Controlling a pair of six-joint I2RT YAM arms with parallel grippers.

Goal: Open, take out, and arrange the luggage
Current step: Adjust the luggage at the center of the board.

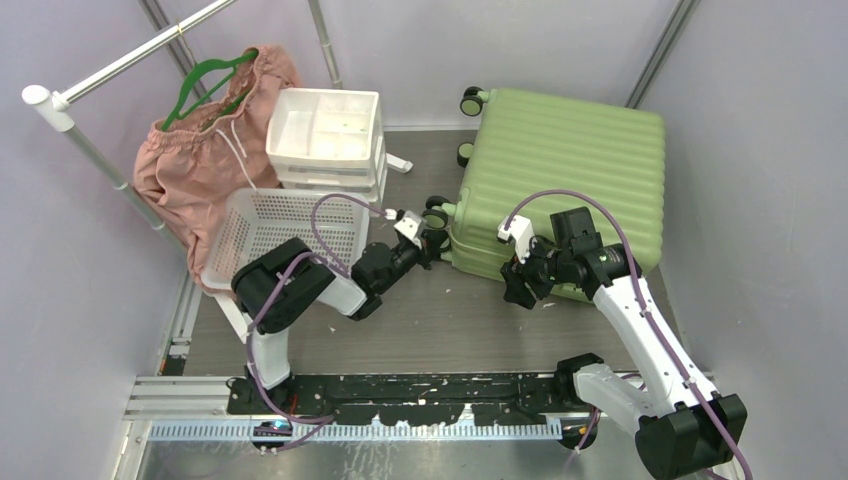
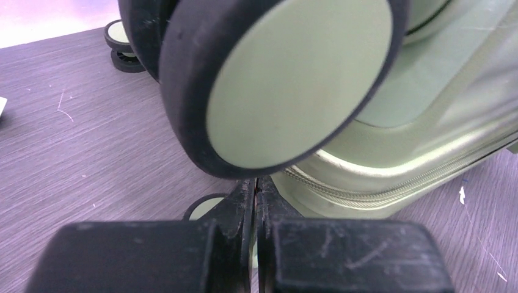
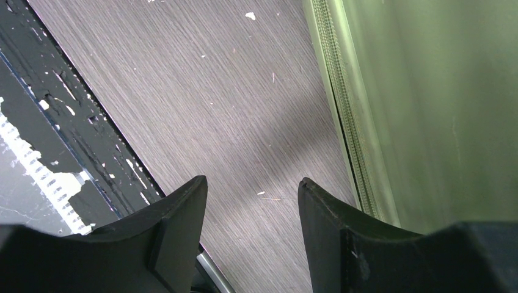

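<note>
On the grey wood-grain table (image 1: 430,320), the right gripper (image 3: 250,186) hovers low with its fingers spread apart, empty, just beside the zipper seam (image 3: 345,110) along the near side of the luggage (image 1: 570,160). The left gripper (image 2: 255,186) has its fingers pressed together with nothing visible between them, its tips right under a near-left wheel (image 2: 293,79). The light-green ribbed suitcase lies flat and closed at the right, wheels pointing left. Farther left stand a white perforated basket (image 1: 290,225), a white drawer unit (image 1: 328,135) and a pink garment (image 1: 200,170) on a green hanger (image 1: 205,80).
</note>
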